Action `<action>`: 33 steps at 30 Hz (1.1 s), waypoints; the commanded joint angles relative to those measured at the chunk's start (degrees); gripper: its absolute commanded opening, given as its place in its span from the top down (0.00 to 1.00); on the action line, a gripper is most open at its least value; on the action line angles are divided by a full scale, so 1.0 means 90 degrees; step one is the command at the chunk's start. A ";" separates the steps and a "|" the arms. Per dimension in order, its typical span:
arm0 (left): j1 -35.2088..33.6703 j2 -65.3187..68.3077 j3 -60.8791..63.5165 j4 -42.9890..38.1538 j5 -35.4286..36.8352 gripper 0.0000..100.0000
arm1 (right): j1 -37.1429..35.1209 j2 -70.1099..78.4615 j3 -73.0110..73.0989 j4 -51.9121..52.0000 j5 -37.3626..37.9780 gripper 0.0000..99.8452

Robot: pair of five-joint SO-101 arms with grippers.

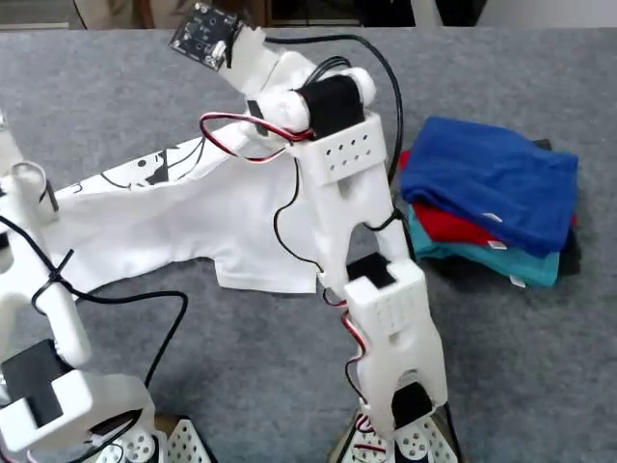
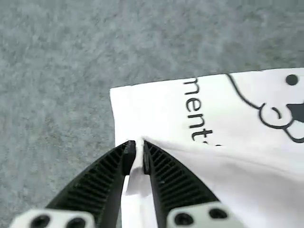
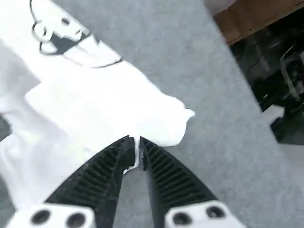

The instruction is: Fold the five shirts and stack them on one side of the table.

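The left gripper (image 2: 136, 154) and right gripper (image 3: 135, 152) each pinch the white shirt (image 1: 193, 222) lying near the folded stack (image 1: 492, 198).

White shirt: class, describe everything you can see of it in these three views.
The white shirt is soft, thin-looking cloth with a black line drawing and black lettering. It lies partly spread and rumpled, not neatly folded, on the grey table, apart from the stack of folded shirts. The left gripper pinches a fold near one edge; the right gripper pinches another edge.
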 commanded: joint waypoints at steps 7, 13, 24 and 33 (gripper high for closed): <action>-0.0586 -0.0044 0.0098 -0.0430 -0.0733 0.98 | -0.0269 -0.2271 0.4127 -0.0391 0.0020 1.00; -0.0469 -0.0103 0.0557 -0.0410 -0.1016 0.98 | -0.0259 -0.3238 0.6335 -0.1465 0.0020 1.00; -0.0293 -0.0112 0.1368 -0.0469 -0.1465 0.98 | -0.0259 -0.5114 0.9919 -0.2989 0.0068 1.00; -0.0244 -0.0112 0.1368 -0.0440 -0.1553 0.98 | -0.0581 -0.5612 1.1531 -0.4112 0.0020 1.00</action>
